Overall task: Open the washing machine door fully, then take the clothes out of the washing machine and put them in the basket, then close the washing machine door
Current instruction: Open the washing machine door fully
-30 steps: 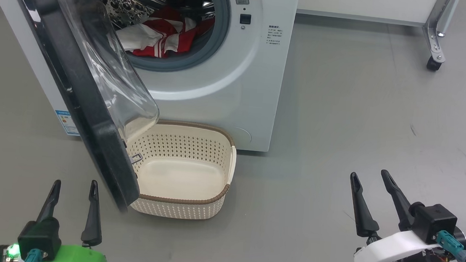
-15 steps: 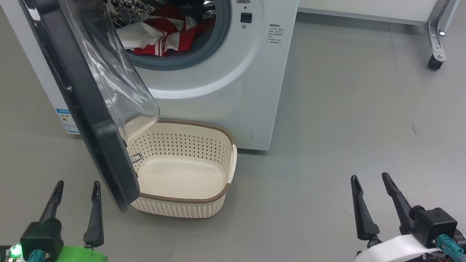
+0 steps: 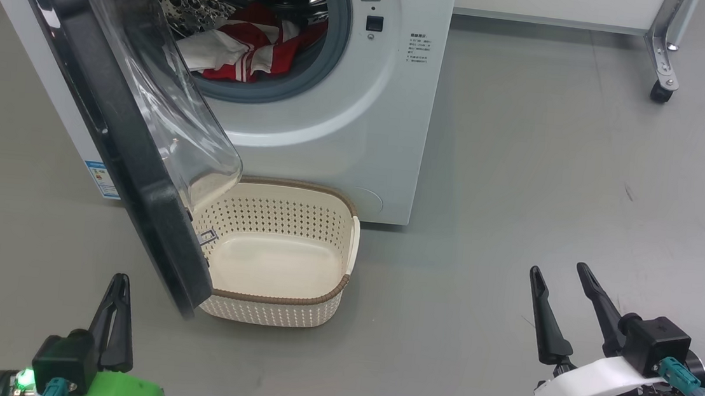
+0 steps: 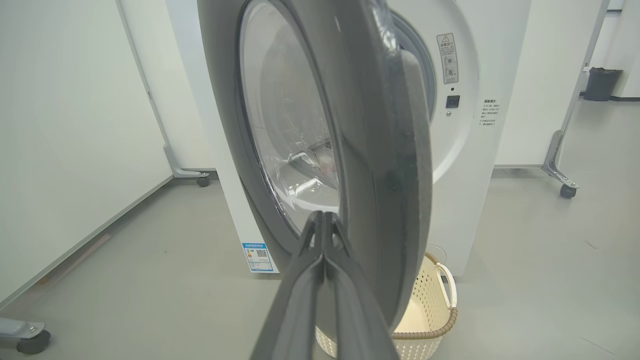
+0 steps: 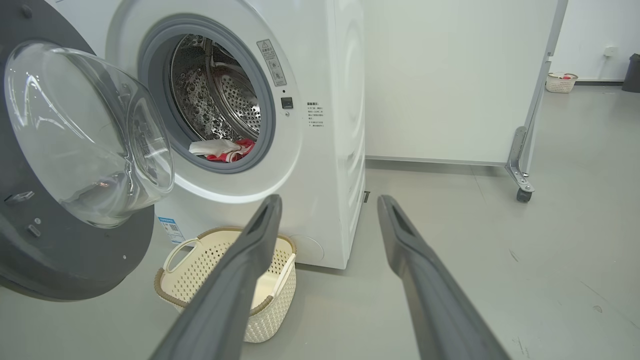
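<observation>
The left pincer [image 3: 120, 281] hangs low over the grey floor [image 3: 519, 187], its two fingers pressed together on nothing. The right pincer [image 3: 558, 271] sits well off to its right, also low, fingers spread wide and empty.

Just ahead of the left pincer and slightly to its right is the bottom edge of the washing machine door [image 3: 110, 119]. The door is swung partway out, its glass bowl facing the right pincer's side.

Ahead and between the two pincers, nearer the left one, the basket [image 3: 292, 299] stands on the floor against the washing machine [image 3: 346, 127], partly beneath the door's bowl.

Farther ahead and higher, the clothes [image 3: 244, 54] lie in the drum mouth. The red striped fabric and a white piece rest on the grey gasket lip.
</observation>
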### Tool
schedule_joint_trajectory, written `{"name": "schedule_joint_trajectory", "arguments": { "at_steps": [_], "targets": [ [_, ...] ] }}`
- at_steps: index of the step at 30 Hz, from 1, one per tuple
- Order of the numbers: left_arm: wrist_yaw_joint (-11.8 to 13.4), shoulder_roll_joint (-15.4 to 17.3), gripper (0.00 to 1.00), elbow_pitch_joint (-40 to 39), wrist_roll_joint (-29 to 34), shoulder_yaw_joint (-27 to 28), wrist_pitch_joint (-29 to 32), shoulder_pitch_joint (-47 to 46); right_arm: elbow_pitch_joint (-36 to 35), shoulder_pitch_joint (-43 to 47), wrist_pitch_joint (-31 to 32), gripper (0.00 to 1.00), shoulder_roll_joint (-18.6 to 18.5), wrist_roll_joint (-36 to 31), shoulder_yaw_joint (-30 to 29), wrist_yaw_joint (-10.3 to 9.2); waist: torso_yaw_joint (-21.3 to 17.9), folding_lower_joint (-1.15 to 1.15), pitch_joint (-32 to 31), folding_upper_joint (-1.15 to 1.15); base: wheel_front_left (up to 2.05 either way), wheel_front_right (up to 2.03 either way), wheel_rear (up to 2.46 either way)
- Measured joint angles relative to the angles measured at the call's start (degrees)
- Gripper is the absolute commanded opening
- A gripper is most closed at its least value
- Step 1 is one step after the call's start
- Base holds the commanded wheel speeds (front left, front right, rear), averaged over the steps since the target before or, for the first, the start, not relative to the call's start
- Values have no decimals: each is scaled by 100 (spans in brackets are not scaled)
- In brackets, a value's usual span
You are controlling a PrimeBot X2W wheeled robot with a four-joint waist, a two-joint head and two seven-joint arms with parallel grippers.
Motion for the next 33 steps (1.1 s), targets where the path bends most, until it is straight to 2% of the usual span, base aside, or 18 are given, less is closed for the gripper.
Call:
{"name": "schedule_joint_trajectory", "arguments": {
  "at_steps": [14, 27, 33],
  "targets": [
    [0, -7, 0, -170, 81, 192, 0, -16, 2, 26, -7, 100, 83, -53, -90, 12, 37, 0, 3, 0, 0, 0, 0],
    [-78, 120, 0, -1160, 186, 393, -26, -591, 7, 26, -7, 100, 218, -101, -149, 70, 18, 0, -25, 0, 0, 0, 0],
    [-193, 149, 0, -1477, 224, 281, -27, -885, 7, 26, -7, 100, 250, -156, -175, 104, -15, 0, -20, 0, 0, 0, 0]
  ]
}}
